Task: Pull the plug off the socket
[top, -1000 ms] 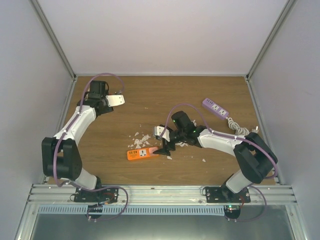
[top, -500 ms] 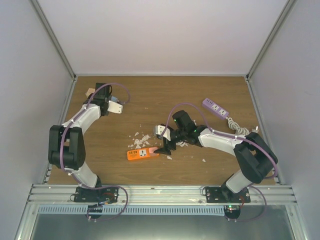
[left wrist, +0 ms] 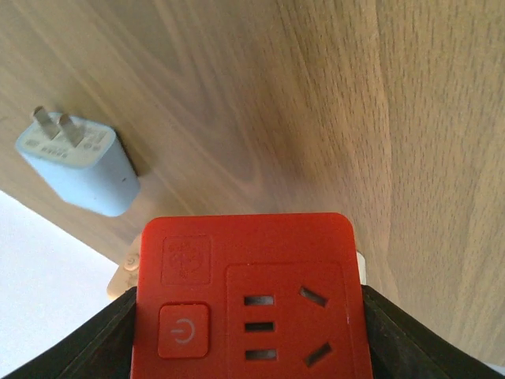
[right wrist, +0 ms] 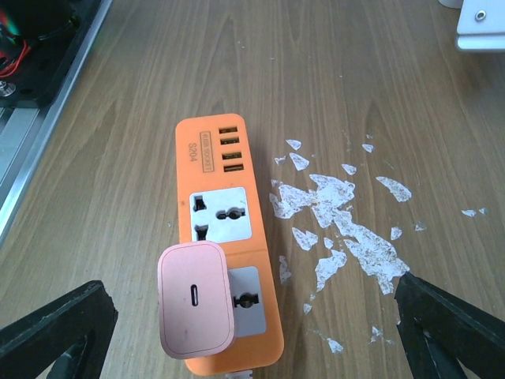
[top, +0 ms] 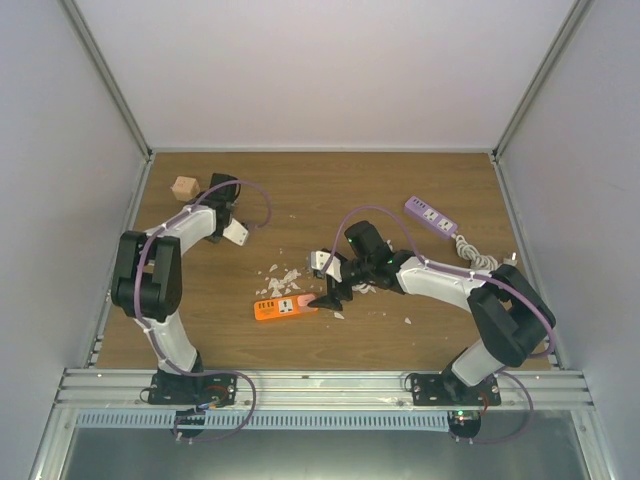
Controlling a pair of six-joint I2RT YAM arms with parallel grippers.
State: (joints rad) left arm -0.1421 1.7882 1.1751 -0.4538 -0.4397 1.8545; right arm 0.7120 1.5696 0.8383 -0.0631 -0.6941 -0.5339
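Observation:
The orange socket (right wrist: pixel 217 185) lies flat on the wooden table, also seen at centre in the top view (top: pixel 280 309). A pinkish-white plug (right wrist: pixel 195 300) sits plugged into its near outlet. My right gripper (right wrist: pixel 248 339) is open, its black fingers (right wrist: pixel 55 332) spread wide on both sides of the plug and touching nothing. From above, the plug shows beside the right gripper's fingertip. My left gripper (top: pixel 232 228) is at the back left, far from the socket, shut on a red socket block (left wrist: pixel 248 300) with a power button.
A light-blue plug adapter (left wrist: pixel 83 162) lies prongs-up beside the red block. A tan cube (top: pixel 184 187) sits in the back left corner. A purple power strip (top: pixel 430 215) with its coiled cable (top: pixel 478 255) lies at the right. White flecks (right wrist: pixel 347 213) scatter beside the socket.
The left arm has folded back and its gripper has moved down and slightly nearer with the red block, uncovering the tan cube. The right arm has not moved.

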